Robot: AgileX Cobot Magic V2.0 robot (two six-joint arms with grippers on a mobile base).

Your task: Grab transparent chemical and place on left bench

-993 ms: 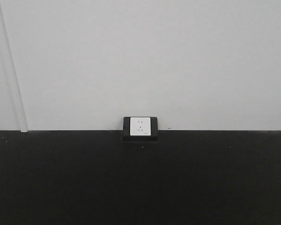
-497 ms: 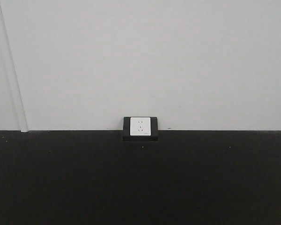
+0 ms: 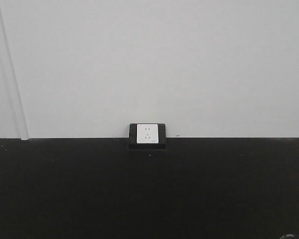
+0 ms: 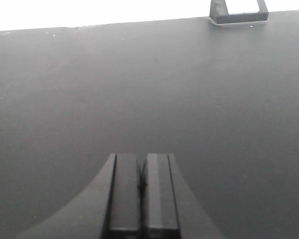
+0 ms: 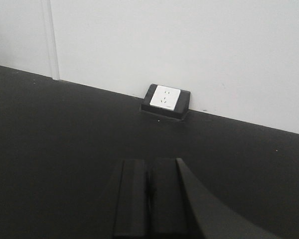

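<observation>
Two sets of fingers, both pressed together w/ nothing between them: L fingers (image 4: 127, 191) and R fingers (image 5: 132, 194) hang low over the black worktop (image 3: 65, 189), pointing twd 12 o'clock. My read is that the arms are parked in a neutral pose bc no target is in reach. Closed & empty suits travelling or searching, not a grasp.

Can't make out the transparent chemical for sure in any view, so can't say where it sits. Can't tell either if this worktop is the left bench.

Only landmark is a wall socket (image 3: 147, 134) in a black box at the worktop's back edge. It's at 12 o'clock in front view, approx 1 o'clock for L wrist cam, cut off there by the top edge. White wall (image 3: 164, 59) behind. Small shiny curved thing at 5 o'clock corner of front view, mostly cropped, too little to identify.
</observation>
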